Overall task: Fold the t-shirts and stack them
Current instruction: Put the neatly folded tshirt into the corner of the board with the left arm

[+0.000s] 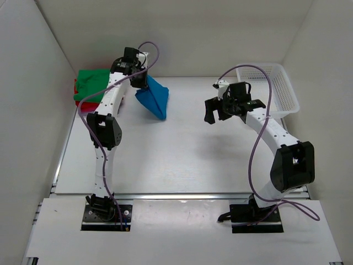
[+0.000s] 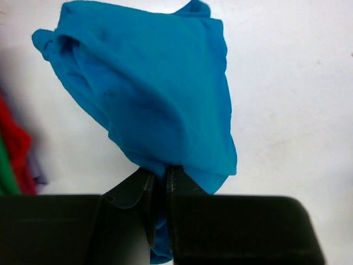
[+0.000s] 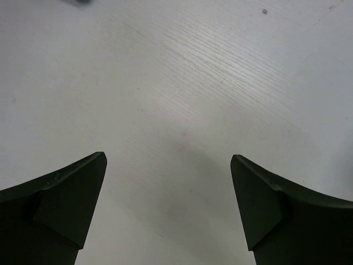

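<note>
Top external view, starting nearest the arm bases: the white counter [image 1: 182, 165] is bare across its middle. A little farther out on the right, the right claw [image 3: 168, 159] hovers over that bare surface, its fingers wide apart and nothing between them. Farther again, on the left, the left claw [image 2: 165, 179] is clamped tight on a bunched edge of the bright blue soft cloth t-shirt [image 1: 153, 97]. The shirt hangs from it in a folded, pointed bundle, and I cannot tell whether its lower tip touches the counter or hangs just above it. In the far left corner a folded green cloth t-shirt [image 1: 91, 81] lies on top of a folded red cloth t-shirt [image 1: 76, 92]. At the far right stands the white plastic mesh basket [image 1: 288, 91], well apart from all the cloth.

I judge the task to be well along. At least two shirts are folded and stacked, while the blue one is folded but not yet stacked. It only needs setting on the pile.

The left arm covers part of the stack, so the number of layers in it is unclear. The left wrist view shows the red and green only as blurred slivers at its edge, and a pale streak beside them is too soft to name.
</note>
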Controlling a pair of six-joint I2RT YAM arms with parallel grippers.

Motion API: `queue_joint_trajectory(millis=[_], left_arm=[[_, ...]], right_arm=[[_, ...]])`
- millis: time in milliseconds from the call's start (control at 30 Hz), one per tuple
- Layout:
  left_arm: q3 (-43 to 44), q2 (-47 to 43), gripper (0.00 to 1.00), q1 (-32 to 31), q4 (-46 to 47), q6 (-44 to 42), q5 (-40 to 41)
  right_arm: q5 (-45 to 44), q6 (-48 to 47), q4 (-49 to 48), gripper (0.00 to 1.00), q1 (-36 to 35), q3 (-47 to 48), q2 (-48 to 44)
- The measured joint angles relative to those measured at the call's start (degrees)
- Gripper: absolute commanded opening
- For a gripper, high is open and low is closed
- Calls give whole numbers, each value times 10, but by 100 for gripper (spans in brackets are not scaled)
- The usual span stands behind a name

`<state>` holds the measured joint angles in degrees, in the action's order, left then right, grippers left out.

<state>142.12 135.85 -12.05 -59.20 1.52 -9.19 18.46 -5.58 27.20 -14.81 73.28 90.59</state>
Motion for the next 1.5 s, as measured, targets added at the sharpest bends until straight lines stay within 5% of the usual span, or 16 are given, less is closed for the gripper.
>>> queue_joint_trajectory(millis=[567,1167,1500], left_arm=[[77,2,0,89,38,-61,146],[108,-42,0,196,110,-56,135],[108,-42,1,189,94,-59,173]], right_arm=[[15,8,-7,92,-25,-60,-7],[-2,25,0,92,-39,-83,-29],[-7,25,9,91,-41,-78,-29]])
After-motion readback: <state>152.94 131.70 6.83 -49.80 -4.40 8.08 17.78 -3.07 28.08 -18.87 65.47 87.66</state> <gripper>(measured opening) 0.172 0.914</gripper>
